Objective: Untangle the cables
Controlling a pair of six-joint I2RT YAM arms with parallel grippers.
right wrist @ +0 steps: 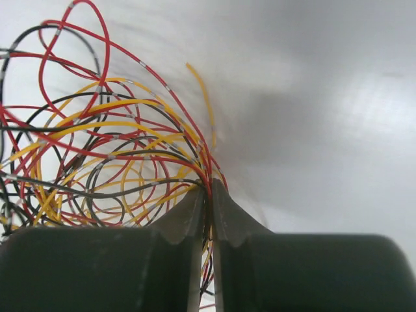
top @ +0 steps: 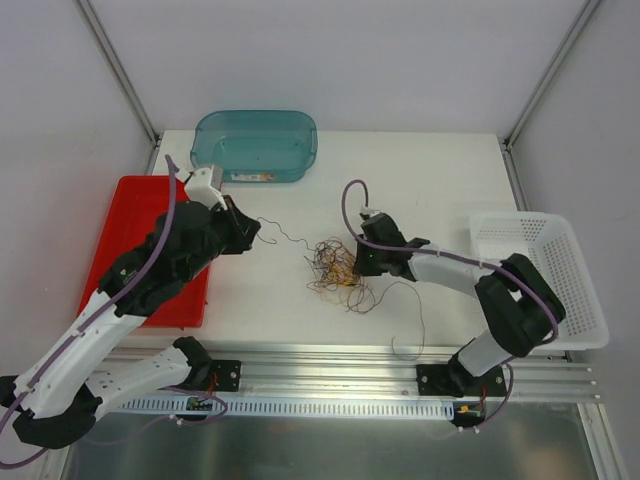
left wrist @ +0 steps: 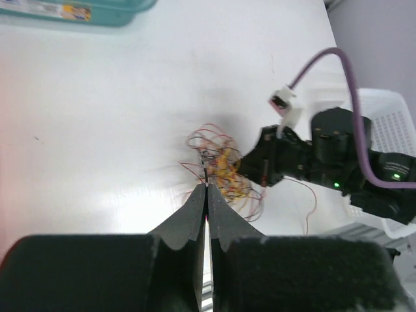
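The cables [top: 335,268] lie as a fist-sized tangle of red, yellow and dark wires in the middle of the white table. My left gripper [top: 250,232] is to the tangle's left, shut on one thin dark cable [top: 285,235] that runs back to the heap. In the left wrist view that dark cable [left wrist: 205,174] comes out between the closed tips of the left gripper [left wrist: 207,186]. My right gripper [top: 358,262] is at the tangle's right edge. In the right wrist view the right gripper [right wrist: 209,190] is shut on several strands of the cables [right wrist: 104,149].
A teal bin [top: 255,145] stands at the back. A red tray [top: 130,220] lies under the left arm and a white basket [top: 545,270] sits at the right edge. One loose strand [top: 420,320] trails toward the table's near edge.
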